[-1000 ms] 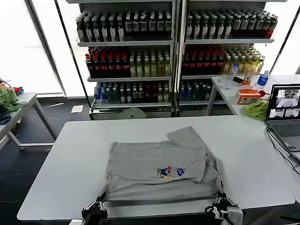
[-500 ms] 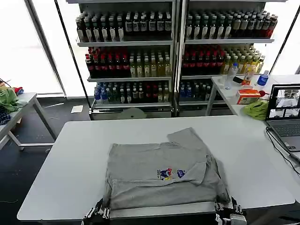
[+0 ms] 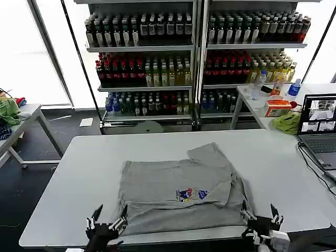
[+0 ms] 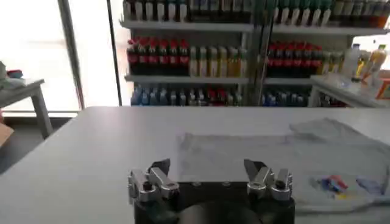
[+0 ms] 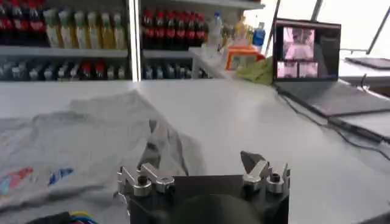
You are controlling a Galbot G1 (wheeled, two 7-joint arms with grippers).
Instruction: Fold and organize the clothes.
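A grey T-shirt [image 3: 178, 189] with a small multicoloured chest print [image 3: 190, 195] lies partly folded on the white table [image 3: 79, 173], one sleeve pointing toward the far side. My left gripper [image 3: 109, 216] stands open at the shirt's near left corner, holding nothing. At the near right corner my right gripper [image 3: 259, 214] is open and empty too. In the left wrist view the left gripper [image 4: 208, 167] faces the shirt [image 4: 274, 155] across bare tabletop. The right wrist view has the right gripper [image 5: 198, 164] just short of the shirt's rumpled edge [image 5: 79, 131].
An open laptop [image 3: 317, 123] with its cable sits at the table's right edge. A lime-green cloth [image 3: 287, 122] and bottles lie on the side table behind it. Drink shelves [image 3: 194, 63] fill the back. A small table with fabrics [image 3: 10, 113] stands at far left.
Both grippers, low at the shirt's near hem before, have opened and let go of it. The near hem now lies flat a little closer to the front edge.
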